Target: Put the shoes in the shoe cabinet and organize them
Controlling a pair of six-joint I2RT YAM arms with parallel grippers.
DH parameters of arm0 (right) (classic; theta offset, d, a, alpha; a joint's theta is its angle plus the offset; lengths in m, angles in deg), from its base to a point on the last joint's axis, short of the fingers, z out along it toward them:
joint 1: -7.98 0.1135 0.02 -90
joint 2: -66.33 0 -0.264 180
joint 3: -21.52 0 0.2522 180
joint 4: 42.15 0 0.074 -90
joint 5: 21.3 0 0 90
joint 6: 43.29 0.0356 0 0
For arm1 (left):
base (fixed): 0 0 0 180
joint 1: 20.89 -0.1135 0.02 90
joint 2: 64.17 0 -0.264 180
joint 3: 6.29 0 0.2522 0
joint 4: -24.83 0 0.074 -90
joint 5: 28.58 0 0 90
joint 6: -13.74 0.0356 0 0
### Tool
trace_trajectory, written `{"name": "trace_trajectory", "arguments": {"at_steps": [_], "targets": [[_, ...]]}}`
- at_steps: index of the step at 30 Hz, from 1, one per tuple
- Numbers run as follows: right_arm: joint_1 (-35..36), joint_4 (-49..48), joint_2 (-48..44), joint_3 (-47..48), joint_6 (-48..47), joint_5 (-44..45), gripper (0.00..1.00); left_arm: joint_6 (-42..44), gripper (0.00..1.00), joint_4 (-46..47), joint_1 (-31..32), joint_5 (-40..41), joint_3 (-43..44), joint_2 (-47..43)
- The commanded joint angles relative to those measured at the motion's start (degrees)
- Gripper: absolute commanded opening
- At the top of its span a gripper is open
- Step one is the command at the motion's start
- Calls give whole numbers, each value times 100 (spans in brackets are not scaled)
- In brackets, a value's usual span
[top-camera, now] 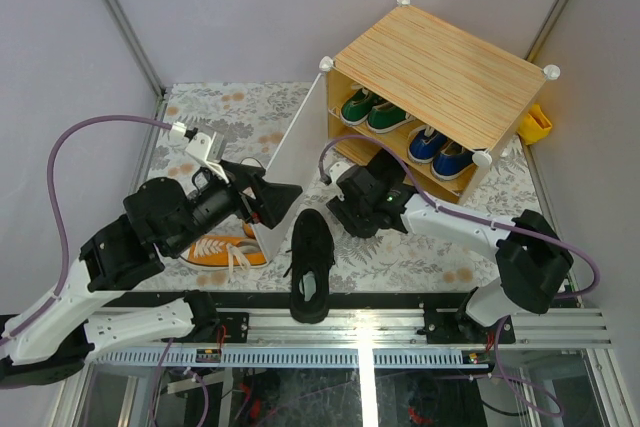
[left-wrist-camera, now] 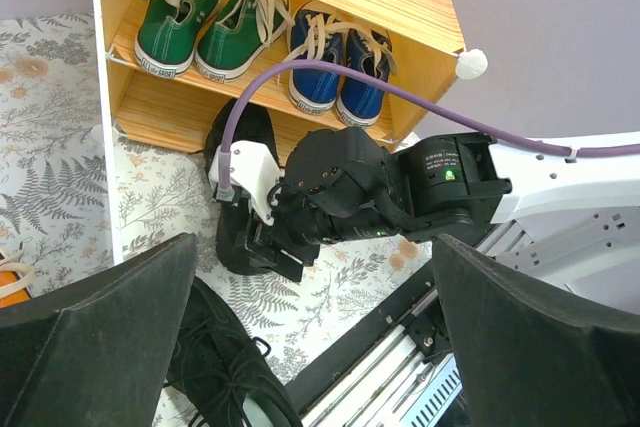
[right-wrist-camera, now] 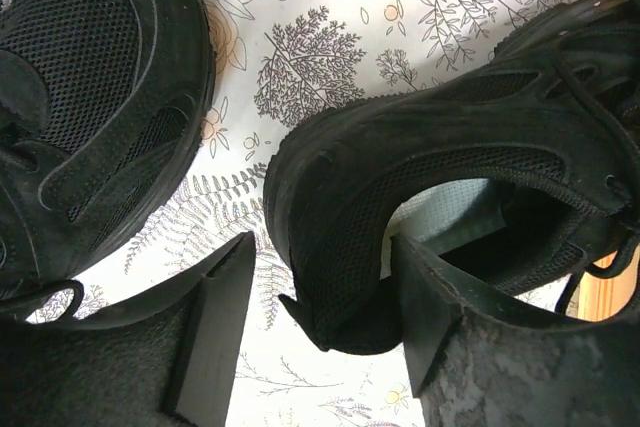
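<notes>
The shoe cabinet stands at the back right with its white door swung open. Green shoes and blue shoes sit on its upper shelf; both also show in the left wrist view. My right gripper is open and straddles the heel of a black shoe, one finger inside its opening and one outside. The second black shoe lies near the table's front edge. My left gripper is open and empty above it. Orange shoes lie partly under my left arm.
The open door stands off to the left, not between my left gripper and the cabinet's inside. A yellow object sits behind the cabinet at the right. The metal rail runs along the near edge. The lower shelf shows bare wood.
</notes>
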Motion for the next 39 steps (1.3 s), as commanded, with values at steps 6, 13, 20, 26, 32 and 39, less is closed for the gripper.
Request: {"name": "trace_trajectory", "arguments": {"at_steps": [6, 13, 20, 26, 32, 39], "targets": [[-50, -215, 119, -100, -82, 153, 17, 172, 100, 23, -5, 238, -143, -125], [-189, -37, 379, 537, -501, 383, 2, 222, 100, 15, -7, 300, -146, -180], [-634, 228, 714, 1504, -823, -305, 1, 318, 100, -21, -4, 309, -16, -216], [-923, 306, 1165, 2055, -1132, -691, 1, 427, 100, -20, -3, 399, -18, -217], [-1203, 305, 1624, 2586, -1462, -989, 1, 547, 100, -30, -4, 491, 8, -80], [-1473, 179, 2020, 3083, -1766, -1151, 1, 652, 100, -19, -3, 645, 0, -11]]}}
